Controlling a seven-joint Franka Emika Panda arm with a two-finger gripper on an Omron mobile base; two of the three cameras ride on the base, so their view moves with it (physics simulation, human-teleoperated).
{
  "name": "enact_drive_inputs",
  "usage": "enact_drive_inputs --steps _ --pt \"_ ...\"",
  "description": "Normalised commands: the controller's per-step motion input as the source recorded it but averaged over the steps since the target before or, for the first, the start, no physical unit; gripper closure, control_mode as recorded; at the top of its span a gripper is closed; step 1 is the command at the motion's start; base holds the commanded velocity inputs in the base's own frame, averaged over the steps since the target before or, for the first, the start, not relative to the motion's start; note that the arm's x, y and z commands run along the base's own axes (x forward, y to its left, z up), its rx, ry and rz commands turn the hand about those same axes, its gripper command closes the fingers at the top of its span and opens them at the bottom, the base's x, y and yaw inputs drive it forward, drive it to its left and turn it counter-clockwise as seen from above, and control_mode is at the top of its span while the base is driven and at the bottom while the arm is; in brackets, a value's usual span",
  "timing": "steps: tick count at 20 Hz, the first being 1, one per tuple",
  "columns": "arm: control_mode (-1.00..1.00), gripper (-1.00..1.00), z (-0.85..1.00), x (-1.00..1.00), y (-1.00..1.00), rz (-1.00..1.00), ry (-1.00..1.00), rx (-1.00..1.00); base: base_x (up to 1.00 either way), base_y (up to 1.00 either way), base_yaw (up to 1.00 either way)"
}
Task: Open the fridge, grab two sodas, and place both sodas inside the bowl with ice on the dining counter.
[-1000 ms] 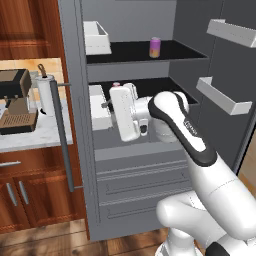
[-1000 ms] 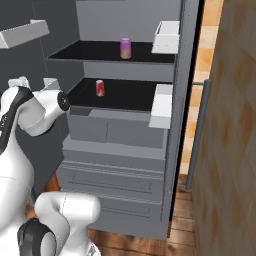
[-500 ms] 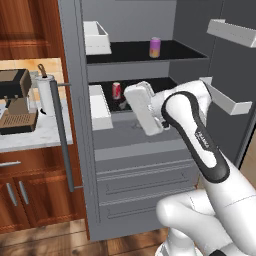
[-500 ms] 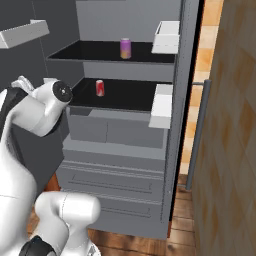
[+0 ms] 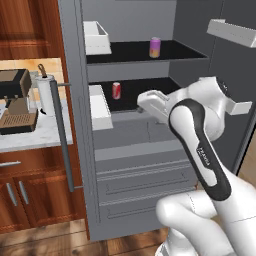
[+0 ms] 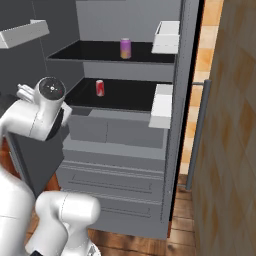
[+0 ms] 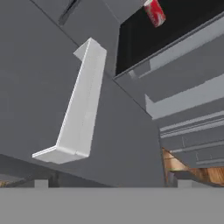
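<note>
Grey fridge (image 5: 130, 165) stands open, both doors swung wide. I read the hand as released and empty, jaws spread, hanging before the interior. Red can (image 5: 116, 90) sits on the lower black shelf; pink can (image 5: 155, 47) on the shelf above. My advice: level the wrist, approach the red can straight on, keep clear of the white door bin (image 7: 81, 109). Wood cabinets and a coffee machine (image 5: 17, 100) on the table flank the fridge.
</note>
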Motion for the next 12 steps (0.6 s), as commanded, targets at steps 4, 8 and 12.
enact_drive_inputs --steps 4,8,12 --pt "-1.0 -1.0 -0.26 0.0 -0.76 0.0 -0.14 -0.32 0.0 0.0 0.0" --pt "-1.0 -1.0 -0.57 -0.08 -0.65 0.0 -0.07 -0.32 0.0 0.0 0.0" --pt "-1.0 -1.0 -0.74 -0.12 -0.33 0.0 -0.01 -0.29 0.0 0.0 0.0"
